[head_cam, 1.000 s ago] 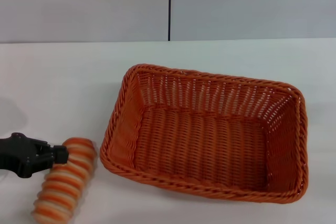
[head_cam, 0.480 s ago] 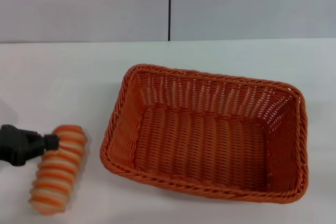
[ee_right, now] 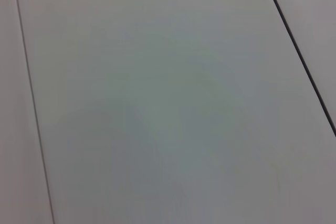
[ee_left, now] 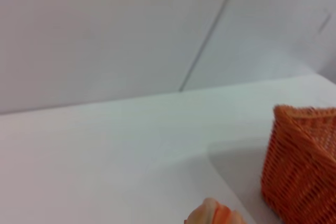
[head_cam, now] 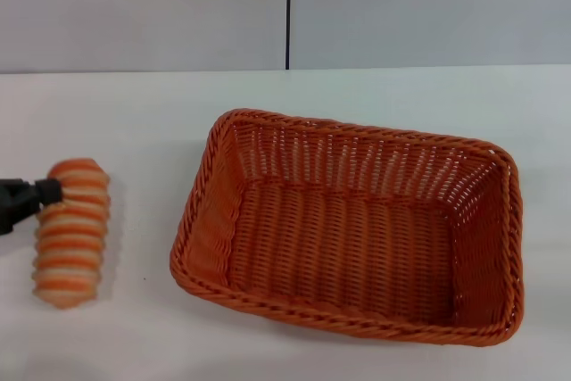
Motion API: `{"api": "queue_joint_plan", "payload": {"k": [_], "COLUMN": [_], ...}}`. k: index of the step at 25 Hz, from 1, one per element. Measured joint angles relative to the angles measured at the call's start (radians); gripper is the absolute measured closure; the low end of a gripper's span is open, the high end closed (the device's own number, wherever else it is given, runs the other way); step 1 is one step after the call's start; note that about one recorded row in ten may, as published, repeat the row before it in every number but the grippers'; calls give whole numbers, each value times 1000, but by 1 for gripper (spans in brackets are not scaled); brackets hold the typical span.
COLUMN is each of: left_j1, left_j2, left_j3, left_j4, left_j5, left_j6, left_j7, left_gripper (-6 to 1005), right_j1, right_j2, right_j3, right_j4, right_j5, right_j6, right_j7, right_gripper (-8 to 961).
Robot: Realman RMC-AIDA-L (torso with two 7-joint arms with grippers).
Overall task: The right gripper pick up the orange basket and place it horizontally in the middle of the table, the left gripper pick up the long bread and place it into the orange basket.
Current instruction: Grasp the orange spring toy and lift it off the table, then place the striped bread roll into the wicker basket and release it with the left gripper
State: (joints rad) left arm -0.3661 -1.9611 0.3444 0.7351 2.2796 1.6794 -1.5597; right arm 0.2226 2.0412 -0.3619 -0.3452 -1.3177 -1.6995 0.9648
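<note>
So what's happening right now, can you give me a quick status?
Left gripper shut on long bread, lifted left of the orange basket. Right gripper out of view. Basket empty, path clear.

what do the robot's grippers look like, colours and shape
Only the left gripper shows, at the left edge of the head view: matte black, a chunky angular body narrowing to a short blunt tip. No cables, markings or labels are visible on the part in frame. The right gripper is out of view, so its look cannot be described.

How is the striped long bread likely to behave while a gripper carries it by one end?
The long bread looks ridged, so the left gripper probably keeps its hold. Gripped near one end, it may droop or swing. Its rounded shape could roll if dropped.
</note>
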Motion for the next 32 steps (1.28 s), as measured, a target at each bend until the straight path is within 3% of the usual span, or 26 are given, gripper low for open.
{"api": "queue_joint_plan", "payload": {"k": [5,10,11,14,23,24,25,28,29,32], "left_j1": [-2,-8,-15,-24,-75,-105,-121,-121,-149,-174], "left_j2": [-2,-16,-36,-51,-80,-97,-98,-98,-97,-102], "left_j3": [-58,-64,-63,-57,-20,47,90,90,163,224], "left_j4": [2,-5,-6,-7,-51,-113,-159,-159,-218,-244], "left_j5": [-22,-159,-267,-347,-381,-394,-398,-398,-400,-401], "left_j6": [4,-2,-2,12,167,206,200,200,162,126], "left_j7": [-1,-19,-22,-22,-10,29,49,49,73,79], "left_gripper": [956,957,957,958,965,964,964,967,968,961], "right_j1": [2,2,2,-2,-12,-11,-9,0,4,6], "right_j2": [3,10,12,16,20,20,21,21,20,20], "right_j3": [0,0,-1,0,0,0,0,-4,-9,-11], "right_j4": [6,9,10,11,11,12,15,27,29,30], "right_j5": [-1,-5,-6,-7,-6,-6,-7,-8,-9,-9], "right_j6": [0,0,0,0,-4,-4,-4,-3,-1,-1], "right_j7": [0,0,-2,-4,-4,-3,-4,-6,-6,-6], "right_gripper": [302,302,303,303,302,302,302,303,303,303]}}
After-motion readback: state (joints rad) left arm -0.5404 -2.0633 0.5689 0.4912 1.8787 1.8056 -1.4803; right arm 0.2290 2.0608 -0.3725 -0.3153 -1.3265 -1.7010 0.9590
